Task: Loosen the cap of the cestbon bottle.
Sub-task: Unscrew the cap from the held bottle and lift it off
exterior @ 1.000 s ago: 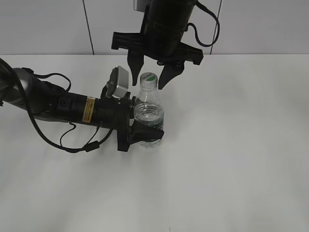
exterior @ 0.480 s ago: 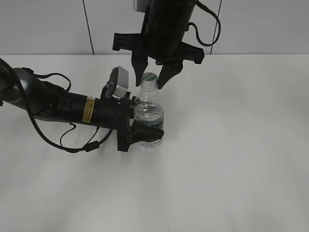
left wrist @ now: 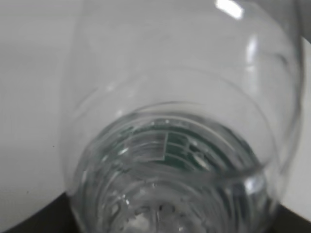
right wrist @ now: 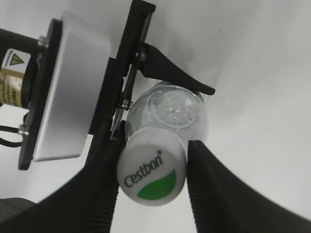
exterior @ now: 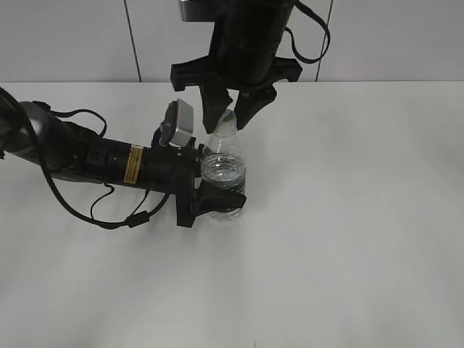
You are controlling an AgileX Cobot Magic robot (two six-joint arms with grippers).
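The cestbon bottle (exterior: pixel 222 171), clear with water in it, stands upright on the white table (exterior: pixel 348 217). My left gripper (exterior: pixel 223 178) comes in from the left and is shut on the bottle's body, one jaw in front and one behind. My right gripper (exterior: pixel 229 125) hangs down from above with its fingers against both sides of the white cap (exterior: pixel 227 117). In the right wrist view the cap (right wrist: pixel 151 174) shows its green mark and lettering between the two black fingers (right wrist: pixel 104 189). The left wrist view is filled by the bottle (left wrist: pixel 170 145), so its jaws are hidden.
The left arm (exterior: pixel 87 156) lies low across the table's left side, with its cables looping beside it. A grey panelled wall (exterior: pixel 377 36) rises behind the table. Nothing else stands on the white tabletop around the bottle.
My right gripper has narrowed from standing wide of the cap to pressing on it, and its body has turned about its own axis. The left gripper and bottle stay put.
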